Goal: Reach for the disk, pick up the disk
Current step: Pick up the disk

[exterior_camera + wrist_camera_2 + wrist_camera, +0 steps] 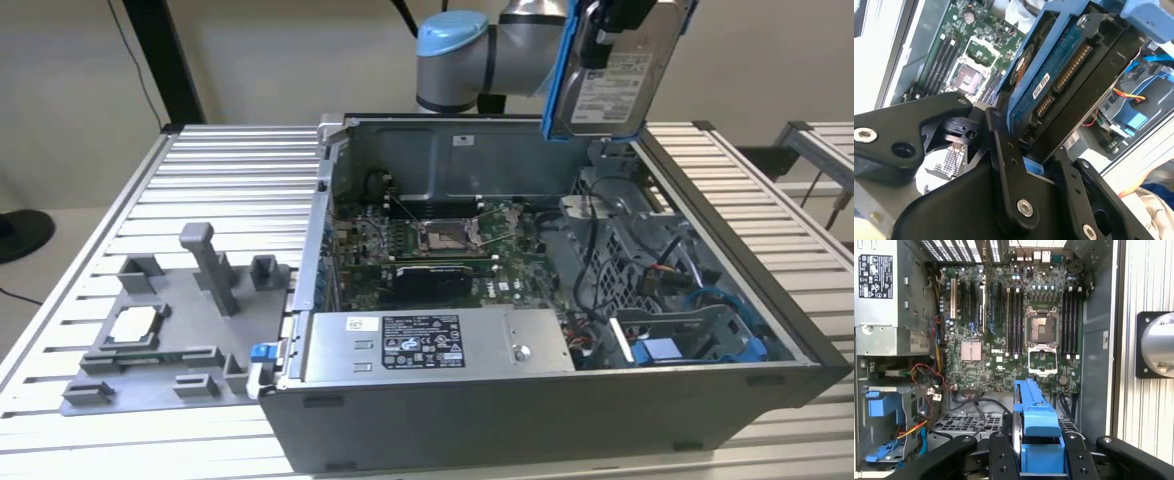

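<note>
1. Tool (1036, 460) fingers are clamped on the disk (611, 70), gripping its bright blue frame from both sides in both wrist views.
2. Raised well clear of the open computer case (747, 395), the disk hangs upright at the top of the exterior view, label facing the camera, above the case's rear wall on the exterior view's right.
3. Seen in the second wrist view, the disk's blue circuit-board face and connector edge (1064, 75) stand tilted between the black linkages.
4. Below, the motherboard (1019, 325) lies exposed with its empty processor socket (1042, 327); the grey labelled power supply (427, 345) sits at the case's near edge.
5. A blue drive bay (687, 345) in the case's corner appears empty.
6. On the slatted tabletop (747, 180), a grey fixture (167, 325) holds a small silver chip (134, 325), untouched.
7. Judged from this, both the reach and the pick-up look complete: the disk is held aloft, touching nothing else.
</note>
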Available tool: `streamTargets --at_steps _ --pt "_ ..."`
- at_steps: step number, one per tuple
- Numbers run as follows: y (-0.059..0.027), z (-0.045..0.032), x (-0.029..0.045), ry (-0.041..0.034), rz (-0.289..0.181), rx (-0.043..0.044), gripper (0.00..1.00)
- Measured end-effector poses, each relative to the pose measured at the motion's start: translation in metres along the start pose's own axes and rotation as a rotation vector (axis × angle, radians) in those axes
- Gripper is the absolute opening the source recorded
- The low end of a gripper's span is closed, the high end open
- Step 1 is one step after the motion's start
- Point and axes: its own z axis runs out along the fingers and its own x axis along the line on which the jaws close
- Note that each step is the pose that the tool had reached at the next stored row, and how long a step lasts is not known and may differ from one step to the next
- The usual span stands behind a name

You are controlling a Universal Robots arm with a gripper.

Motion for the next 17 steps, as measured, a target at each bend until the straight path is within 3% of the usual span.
streamTargets --at_steps 2,12,17 --pt "-0.0039 0.0002 -0.0001 -0.0001 0.000 0.0001 0.00" --pt "-0.0057 0.0001 0.0001 0.0001 0.000 0.0000 0.00" --pt "-0.0062 0.0000 0.0041 0.0001 0.000 0.0000 0.00"
